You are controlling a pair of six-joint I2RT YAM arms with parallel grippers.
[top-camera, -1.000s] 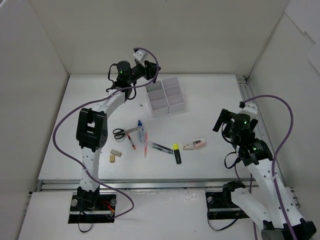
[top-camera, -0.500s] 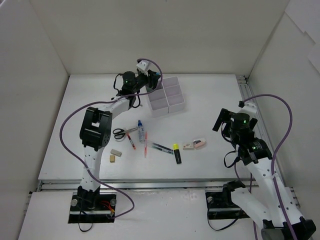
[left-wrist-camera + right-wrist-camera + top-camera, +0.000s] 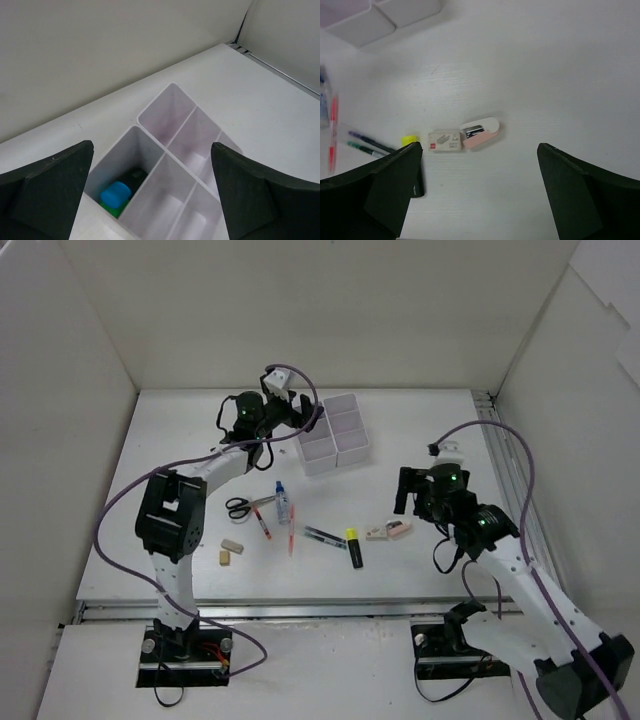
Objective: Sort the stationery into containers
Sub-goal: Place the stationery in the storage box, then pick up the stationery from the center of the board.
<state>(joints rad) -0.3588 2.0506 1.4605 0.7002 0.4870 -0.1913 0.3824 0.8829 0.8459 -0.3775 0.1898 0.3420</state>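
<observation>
Our left gripper [image 3: 151, 145] hangs over the white organiser [image 3: 176, 107] with its jaws spread wide and nothing between them, which we read as a drop just made into the cell below. That cell, on the left in the wrist view, holds a blue-capped highlighter [image 3: 115, 194] with a bit of green showing under it. The other cells we can see into look bare, though the near ones are cut off by the frame. Our right gripper [image 3: 479, 150] is likewise spread and holding nothing. It is poised above the pink eraser [image 3: 481, 131] and the white eraser [image 3: 445, 141] touching it end to end, so we judge it is lining up the next pick. Everything else lies loose on the table [image 3: 450, 430], well apart from the organiser: the yellow-capped highlighter [image 3: 353, 540], the dark pens [image 3: 322, 535], the red pens [image 3: 291, 530], the blue-capped bottle [image 3: 281, 502], the scissors [image 3: 240, 506] and two beige erasers [image 3: 229, 550], so most of the sorting is left to do
</observation>
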